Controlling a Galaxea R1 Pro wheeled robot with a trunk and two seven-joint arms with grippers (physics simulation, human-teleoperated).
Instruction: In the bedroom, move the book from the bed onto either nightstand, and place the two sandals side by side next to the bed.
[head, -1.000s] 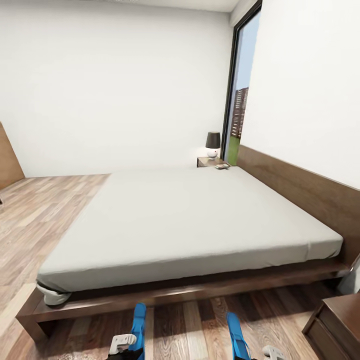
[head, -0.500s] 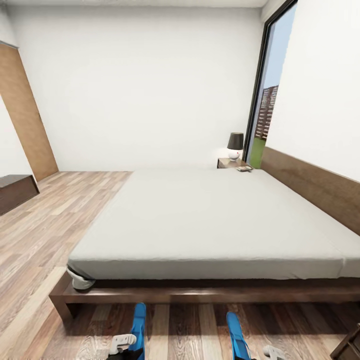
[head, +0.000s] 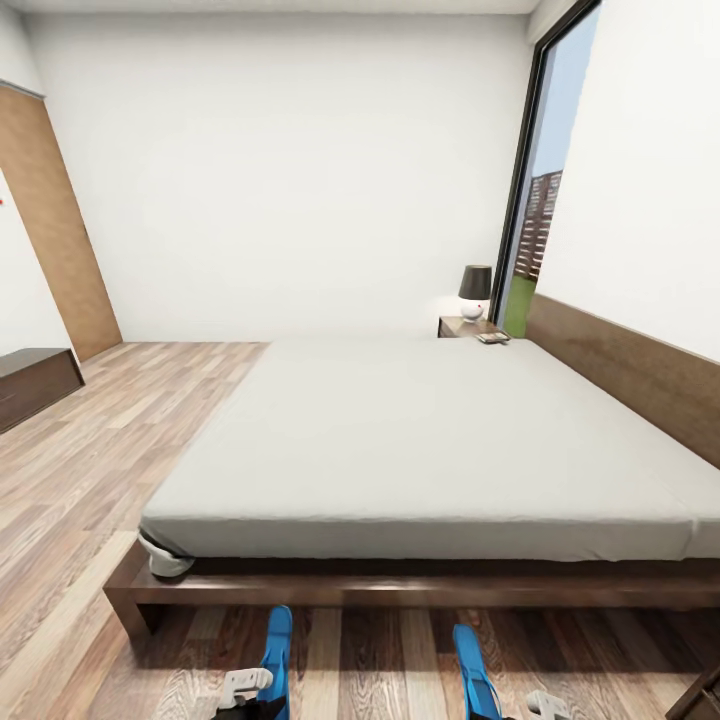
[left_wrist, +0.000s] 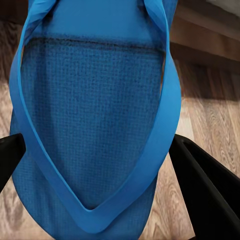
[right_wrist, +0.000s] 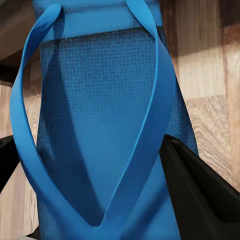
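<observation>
1. Two blue sandals sit at the near side of the bed (head: 430, 440), one per end effector; the left sandal (head: 277, 650) is clamped by the left end effector (head: 245, 690), its sole between black fingers (left_wrist: 210, 190) in the left wrist view.
2. The right sandal (head: 472, 668) is likewise gripped by the right end effector (head: 545, 705), black fingers (right_wrist: 200, 190) pressing both edges; wood-plank floor (head: 90, 450) lies below both.
3. The book (head: 493, 338), small and blurred, seems to lie at the bed's far corner by the headboard (head: 620, 375), though it may rest on the nightstand (head: 462, 326) just beyond.
4. A dark-shaded lamp (head: 475, 291) stands on that nightstand; a tall window (head: 535, 210) rises behind it.
</observation>
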